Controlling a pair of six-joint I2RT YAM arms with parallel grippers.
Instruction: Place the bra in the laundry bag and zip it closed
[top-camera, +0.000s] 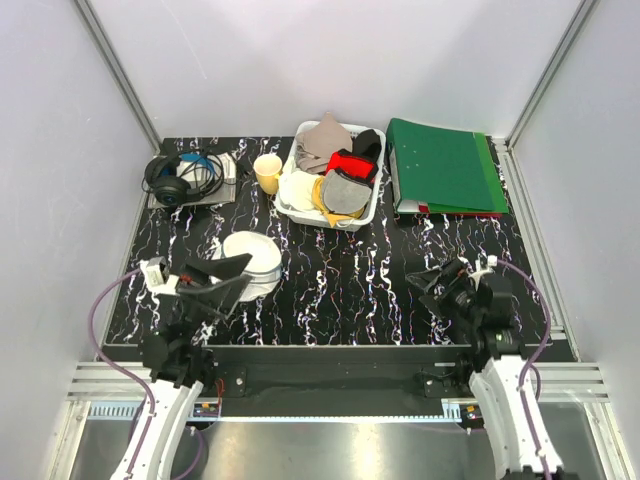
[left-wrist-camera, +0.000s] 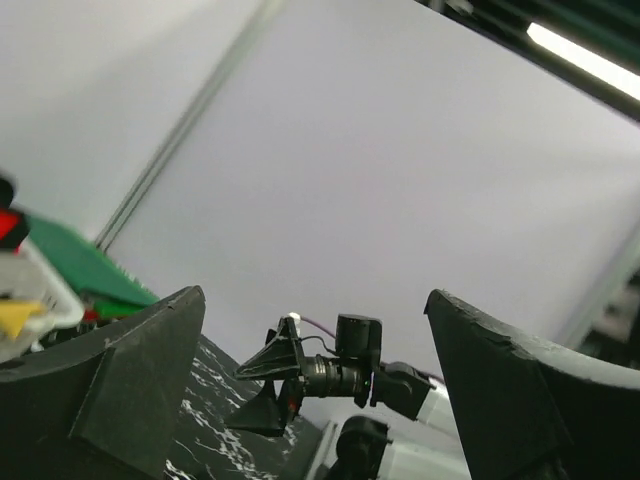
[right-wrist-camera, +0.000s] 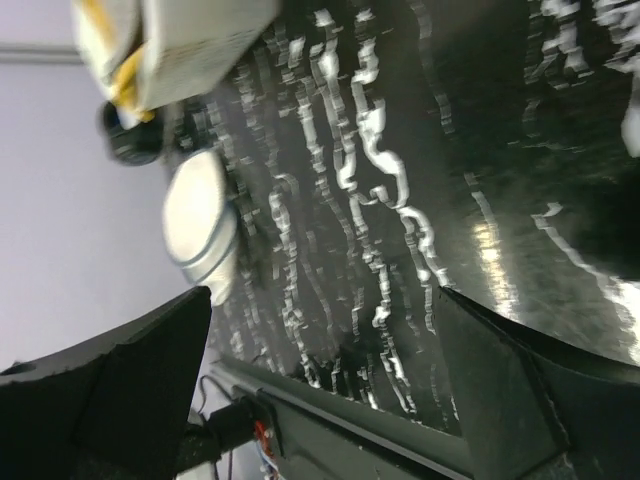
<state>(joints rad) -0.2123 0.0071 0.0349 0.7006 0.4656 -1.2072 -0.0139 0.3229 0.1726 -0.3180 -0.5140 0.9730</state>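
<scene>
Nothing done yet, I judge: the bra (top-camera: 296, 190) seems to lie in the basket (top-camera: 376, 205) upper centre, the laundry bag (top-camera: 252, 262) lower left, apart; both arms' jaws spread, empty.

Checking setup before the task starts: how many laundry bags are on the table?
1. The laundry bag lies near the front left, beside the left pincer; the heaped basket could hide another.
</scene>
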